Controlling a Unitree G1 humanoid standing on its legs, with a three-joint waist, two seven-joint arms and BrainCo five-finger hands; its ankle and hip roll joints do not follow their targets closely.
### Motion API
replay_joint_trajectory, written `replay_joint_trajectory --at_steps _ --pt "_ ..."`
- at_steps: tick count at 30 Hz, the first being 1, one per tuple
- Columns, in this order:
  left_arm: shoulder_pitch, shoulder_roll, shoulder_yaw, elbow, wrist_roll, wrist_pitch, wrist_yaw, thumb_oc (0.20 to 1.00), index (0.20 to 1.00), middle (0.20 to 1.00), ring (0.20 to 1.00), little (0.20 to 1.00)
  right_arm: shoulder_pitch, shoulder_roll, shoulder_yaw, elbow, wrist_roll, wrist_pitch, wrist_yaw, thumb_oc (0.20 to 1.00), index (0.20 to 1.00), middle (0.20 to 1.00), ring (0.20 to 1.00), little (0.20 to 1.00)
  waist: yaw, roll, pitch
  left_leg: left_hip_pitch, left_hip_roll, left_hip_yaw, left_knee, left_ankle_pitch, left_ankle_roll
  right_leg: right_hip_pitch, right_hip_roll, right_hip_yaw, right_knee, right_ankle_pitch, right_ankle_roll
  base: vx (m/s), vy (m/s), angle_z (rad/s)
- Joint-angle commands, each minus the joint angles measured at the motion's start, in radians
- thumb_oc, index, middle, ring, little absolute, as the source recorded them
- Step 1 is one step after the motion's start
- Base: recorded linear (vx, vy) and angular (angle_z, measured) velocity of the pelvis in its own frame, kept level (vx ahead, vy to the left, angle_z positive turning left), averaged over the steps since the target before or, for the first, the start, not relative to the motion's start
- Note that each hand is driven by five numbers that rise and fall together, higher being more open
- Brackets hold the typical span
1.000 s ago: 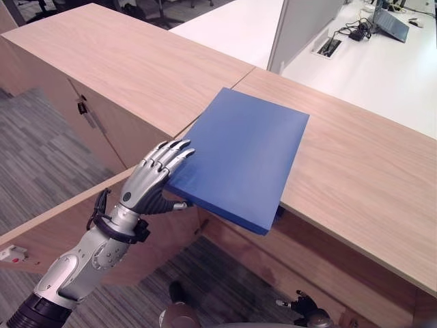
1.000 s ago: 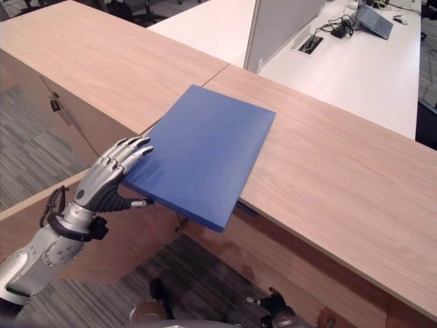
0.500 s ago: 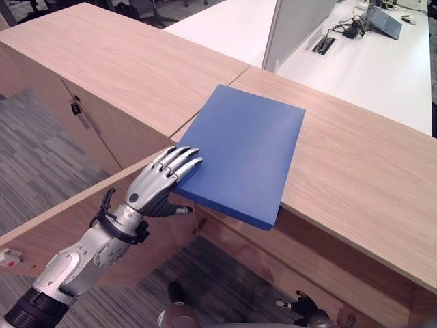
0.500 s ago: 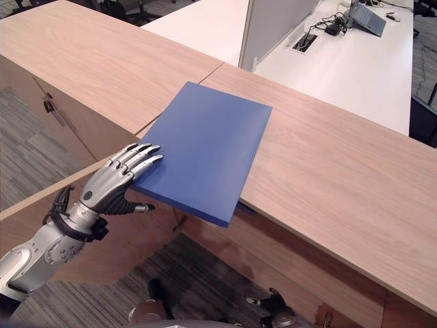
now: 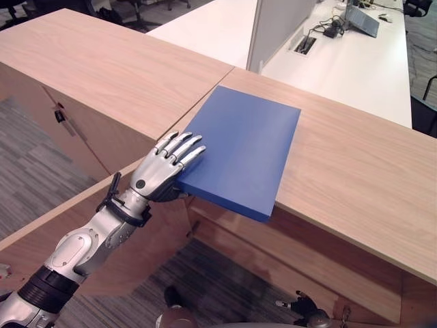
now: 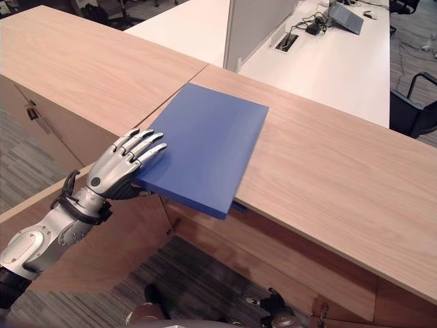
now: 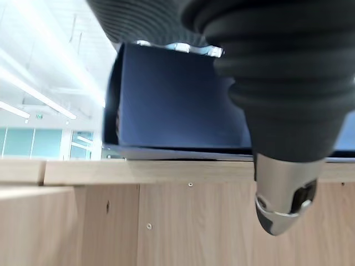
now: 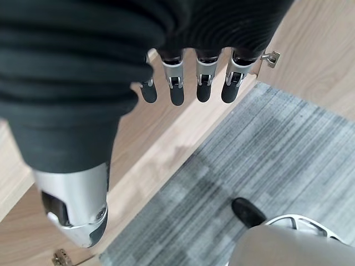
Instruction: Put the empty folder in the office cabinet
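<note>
The blue folder [image 5: 241, 150] is lying flat on the wooden worktop [image 5: 355, 171] that forms the top of the cabinet [image 5: 328, 263], with its near corner jutting out over the front edge. The left hand [image 5: 164, 174] is open around the folder's near left corner, its fingers [image 5: 188, 147] lying spread along the top cover while the thumb is tucked underneath, so the folder is between them but not yet pinched; in the left wrist view the thumb [image 7: 283, 205] is sitting below the dark blue folder [image 7: 177, 105], though whether it is touching is hard to judge from that angle. A cabinet door [image 5: 82, 232] is standing open below the left arm, swung out toward the robot over the grey carpet [image 5: 27, 171]. To the left, a second wooden cabinet [image 5: 116, 68] is butting up against the first one. Behind the worktop a white desk [image 5: 355, 61] is carrying a laptop [image 5: 360, 19] and some cables beside a grey partition [image 5: 276, 27]. The right hand [image 8: 183, 83] is hanging low by the robot's side above the carpet near the cabinet front, with its fingers loosely extended and holding nothing.
</note>
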State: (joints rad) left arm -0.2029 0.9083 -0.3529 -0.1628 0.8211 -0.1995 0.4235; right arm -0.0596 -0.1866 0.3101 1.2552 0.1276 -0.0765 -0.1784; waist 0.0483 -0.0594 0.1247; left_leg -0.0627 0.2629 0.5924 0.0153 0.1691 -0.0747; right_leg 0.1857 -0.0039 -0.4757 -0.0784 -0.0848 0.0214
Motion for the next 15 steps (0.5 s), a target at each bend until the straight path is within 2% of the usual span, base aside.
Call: replay_joint_trajectory --at_steps 1,3,4,5,12,15 --pt "-0.062 -0.025 0.003 0.050 0.070 0.039 0.059 1.000 1.000 1.000 1.000 1.000 -0.017 -0.011 0.019 -0.028 -0.030 -0.012 -0.022 1.000 1.000 1.000 1.000 1.000 -0.003 0.018 -0.049 0.039 0.150 0.010 0.106 -0.023 -0.138 -0.075 0.020 0.032 -0.009 0.017 0.018 0.00 0.000 0.00" --pt "-0.074 -0.025 -0.007 0.064 0.082 0.046 0.061 1.000 1.000 1.000 1.000 1.000 -0.018 -0.012 0.018 -0.029 -0.031 -0.011 -0.023 1.000 1.000 1.000 1.000 1.000 -0.002 0.019 -0.049 0.039 0.149 0.010 0.106 -0.023 -0.138 -0.075 0.019 0.032 -0.009 0.018 0.018 0.00 0.000 0.00" --pt "-0.077 -0.026 -0.010 0.067 0.084 0.047 0.062 0.658 0.658 0.658 0.658 0.658 -0.018 -0.012 0.017 -0.029 -0.031 -0.011 -0.023 1.000 1.000 1.000 1.000 1.000 -0.002 0.018 -0.049 0.039 0.149 0.010 0.106 -0.023 -0.138 -0.075 0.019 0.032 -0.009 0.018 0.018 0.00 0.000 0.00" --pt "-0.090 -0.026 -0.021 0.094 0.116 0.066 0.073 0.200 0.200 0.200 0.200 0.200 -0.019 -0.011 0.019 -0.030 -0.034 -0.012 -0.025 1.000 1.000 1.000 1.000 1.000 -0.004 0.019 -0.049 0.039 0.150 0.011 0.106 -0.022 -0.138 -0.075 0.018 0.032 -0.009 0.019 0.019 0.00 0.000 0.00" --pt "-0.150 -0.051 -0.135 0.245 0.211 0.110 0.063 0.200 0.200 0.200 0.200 0.200 -0.026 -0.021 0.026 -0.027 -0.045 -0.011 -0.029 1.000 1.000 1.000 1.000 1.000 -0.017 0.023 -0.050 0.039 0.153 0.018 0.110 -0.027 -0.137 -0.075 0.017 0.035 -0.008 0.020 0.019 0.00 0.000 0.00" --pt "-0.169 -0.093 -0.196 0.367 0.245 0.140 0.047 0.200 0.200 0.200 0.200 0.200 -0.030 -0.027 0.029 -0.030 -0.050 -0.011 -0.034 1.000 1.000 1.000 1.000 1.000 -0.027 0.023 -0.047 0.036 0.157 0.024 0.118 -0.029 -0.138 -0.078 0.016 0.040 -0.007 0.022 0.019 -0.02 0.014 -0.02"
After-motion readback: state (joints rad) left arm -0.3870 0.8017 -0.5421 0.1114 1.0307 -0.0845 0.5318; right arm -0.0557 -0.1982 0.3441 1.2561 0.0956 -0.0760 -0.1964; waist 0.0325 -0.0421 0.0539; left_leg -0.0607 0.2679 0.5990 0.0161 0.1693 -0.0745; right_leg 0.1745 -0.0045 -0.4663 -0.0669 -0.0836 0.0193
